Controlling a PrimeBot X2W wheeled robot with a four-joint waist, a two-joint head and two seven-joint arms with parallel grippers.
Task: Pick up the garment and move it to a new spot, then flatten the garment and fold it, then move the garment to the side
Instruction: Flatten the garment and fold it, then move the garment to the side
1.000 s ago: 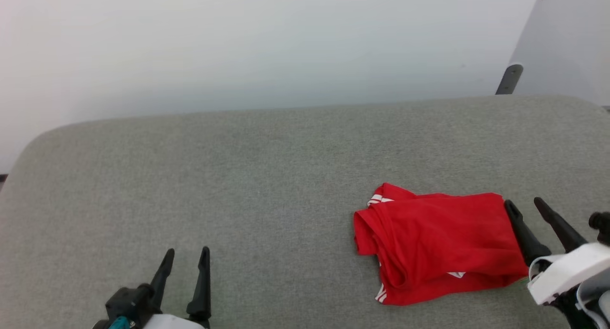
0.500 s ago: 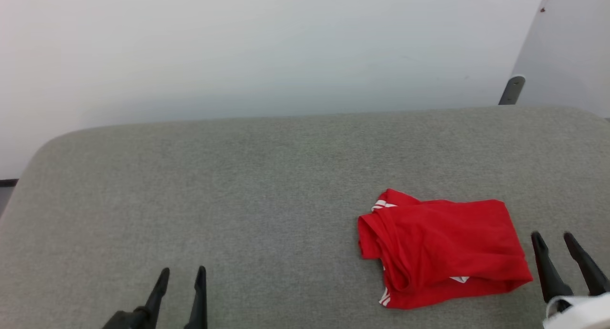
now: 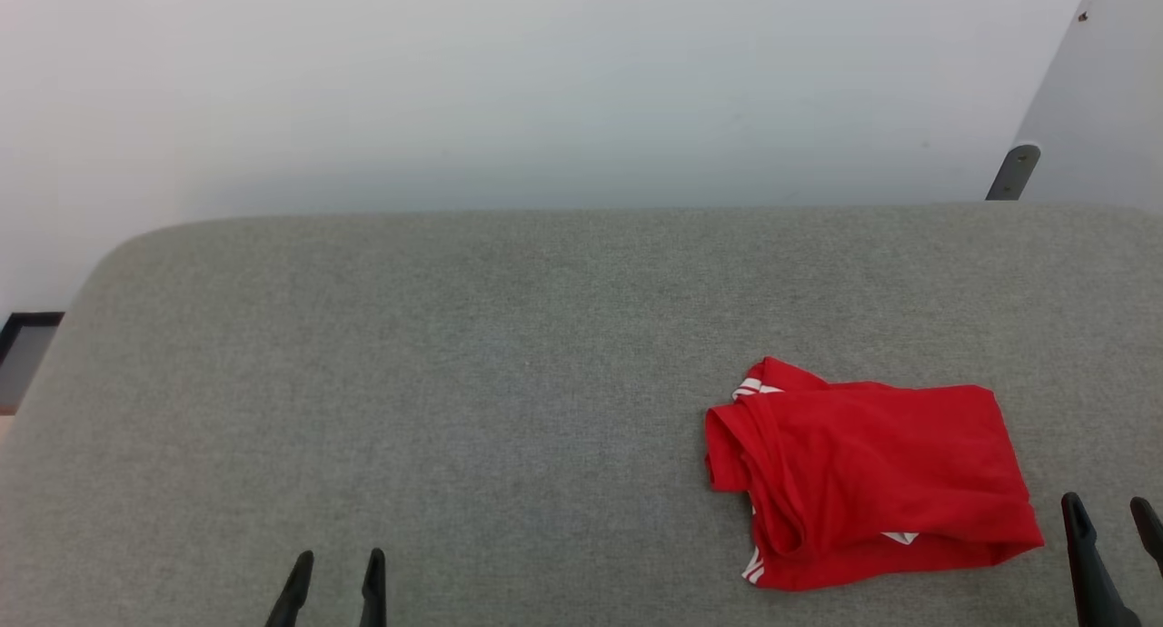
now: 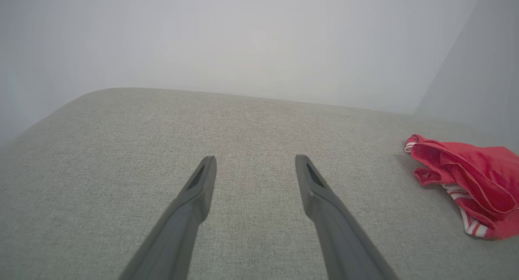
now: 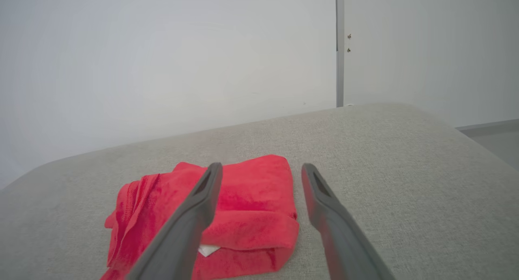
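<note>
The garment [image 3: 872, 482], a bright red T-shirt with white stripe trim, lies folded in a compact bundle on the grey cushioned surface [image 3: 509, 354] at the right front. My right gripper [image 3: 1110, 515] stands open just right of it, apart from the cloth, nothing between its fingers. In the right wrist view the garment [image 5: 251, 203] lies below and left of the open right gripper [image 5: 261, 170]. My left gripper [image 3: 336, 563] is open at the lower left, far from the shirt. The left wrist view has the open left gripper [image 4: 255, 161] over bare fabric, with the garment [image 4: 470, 182] at the right edge.
A pale wall [image 3: 545, 82] rises behind the surface's far edge. A grey bracket [image 3: 1012, 171] and a panel stand at the back right. The surface's rounded left corner [image 3: 82, 291] drops to a dark floor strip.
The head camera has shifted, so the whole picture sits lower and further right. Both grippers have drawn back toward the bottom edge; the right one has moved away from the shirt's right edge.
</note>
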